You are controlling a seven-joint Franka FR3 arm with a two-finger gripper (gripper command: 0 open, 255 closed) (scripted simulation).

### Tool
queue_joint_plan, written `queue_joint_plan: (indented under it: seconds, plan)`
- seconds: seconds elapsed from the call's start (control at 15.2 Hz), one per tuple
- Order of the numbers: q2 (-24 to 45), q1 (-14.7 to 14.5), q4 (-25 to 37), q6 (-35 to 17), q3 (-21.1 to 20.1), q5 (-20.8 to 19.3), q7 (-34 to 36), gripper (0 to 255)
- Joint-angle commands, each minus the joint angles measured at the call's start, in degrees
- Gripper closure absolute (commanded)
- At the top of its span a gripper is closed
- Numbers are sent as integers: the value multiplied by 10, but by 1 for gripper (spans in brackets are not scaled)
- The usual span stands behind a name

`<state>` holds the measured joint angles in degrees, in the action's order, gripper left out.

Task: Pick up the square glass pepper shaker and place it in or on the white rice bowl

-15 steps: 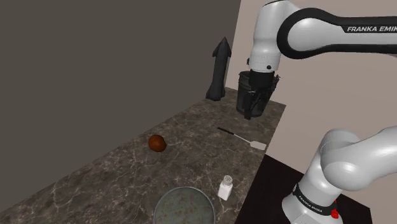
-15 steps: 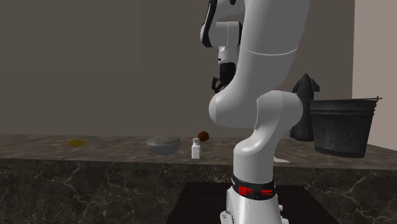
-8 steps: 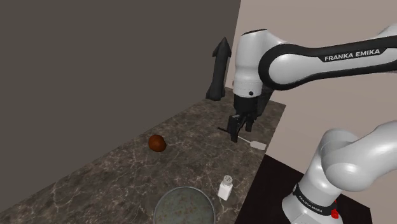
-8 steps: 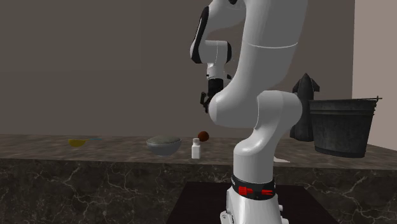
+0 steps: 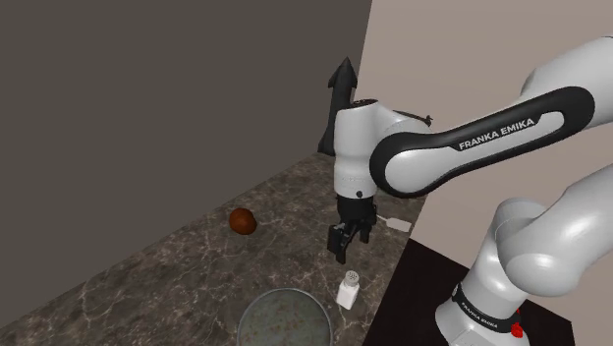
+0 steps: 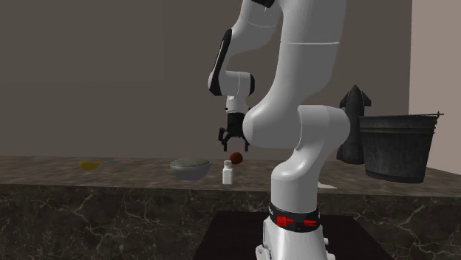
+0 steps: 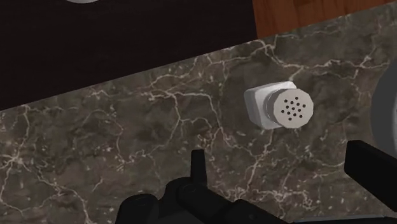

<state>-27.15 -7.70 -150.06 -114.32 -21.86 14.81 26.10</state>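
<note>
My gripper (image 5: 346, 251), fingers apart, hangs over the white pepper shaker (image 5: 348, 289) at lower centre.
I judge it light, rigid and slick; I would pinch its flat sides below the cap.

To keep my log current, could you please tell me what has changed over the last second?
The arm swung from the dark bucket along the counter and dropped; its open tool now hovers above the white pepper shaker, holding nothing. Shaker, grey bowl and brown round thing stayed put.
</note>
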Motion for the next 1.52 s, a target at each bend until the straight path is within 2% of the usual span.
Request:
queue_joint_plan:
  seconds: [0.0, 0.13, 0.66, 1.19, 1.25, 1.45]
  plan:
    - [37, -3, -2, -36, -17, 6, 14, 0]
    - [78, -6, 0, -71, -37, 9, 31, 0]
    - [118, -8, -35, -144, -51, 13, 35, 0]
    - [118, -8, -35, -144, -51, 13, 35, 0]
    - [118, -8, -35, -144, -51, 13, 35, 255]
    - [118, -8, -35, -144, -51, 13, 35, 255]
